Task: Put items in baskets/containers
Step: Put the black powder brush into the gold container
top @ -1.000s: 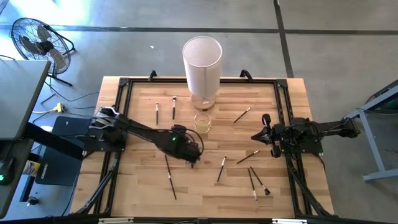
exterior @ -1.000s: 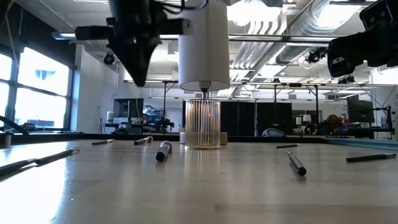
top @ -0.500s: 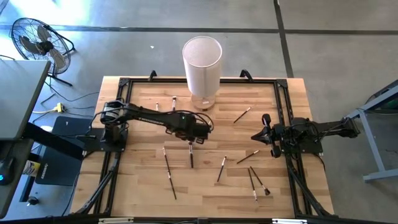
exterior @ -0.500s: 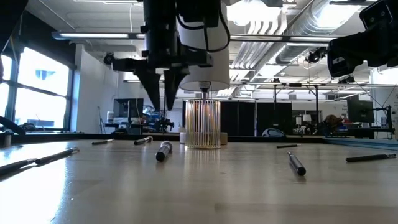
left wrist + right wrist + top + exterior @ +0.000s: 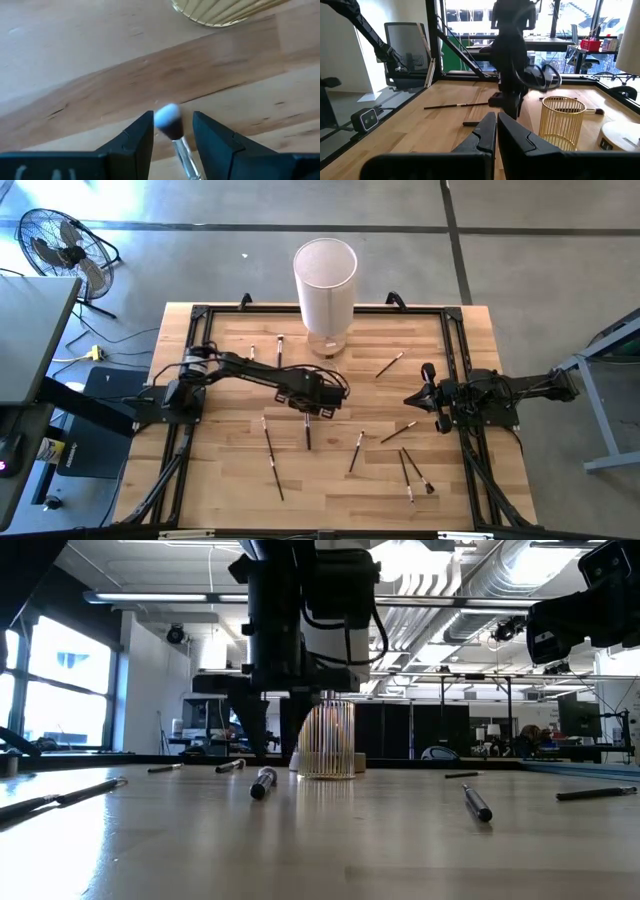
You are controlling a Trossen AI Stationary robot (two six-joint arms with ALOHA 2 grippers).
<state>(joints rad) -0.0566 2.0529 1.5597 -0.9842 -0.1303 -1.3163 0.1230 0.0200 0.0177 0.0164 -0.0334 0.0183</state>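
Observation:
My left gripper (image 5: 317, 402) is open and low over the table, just near of the ribbed yellowish glass cup (image 5: 326, 740), which my arm hides in the high view. Its two fingers stand on either side of the pale bristle tip (image 5: 167, 116) of a dark-handled brush (image 5: 307, 432) that lies flat on the wood; a gap shows on each side. The cup's rim shows in the left wrist view (image 5: 220, 12). My right gripper (image 5: 412, 398) is shut and empty, held above the table's right side; it also shows in its own wrist view (image 5: 496, 125).
A tall white cylinder (image 5: 325, 280) stands at the far middle behind the cup. Several more brushes lie scattered: two at the far left (image 5: 266, 356), one at the far right (image 5: 389, 365), and several at the near middle and right (image 5: 398, 432) (image 5: 272, 463) (image 5: 412, 473).
My left gripper has moved from the near left of the cup toward the table's far and right side, then come down close to the table beside the cup, over the brush's bristle end. The brush has stayed where it lay.

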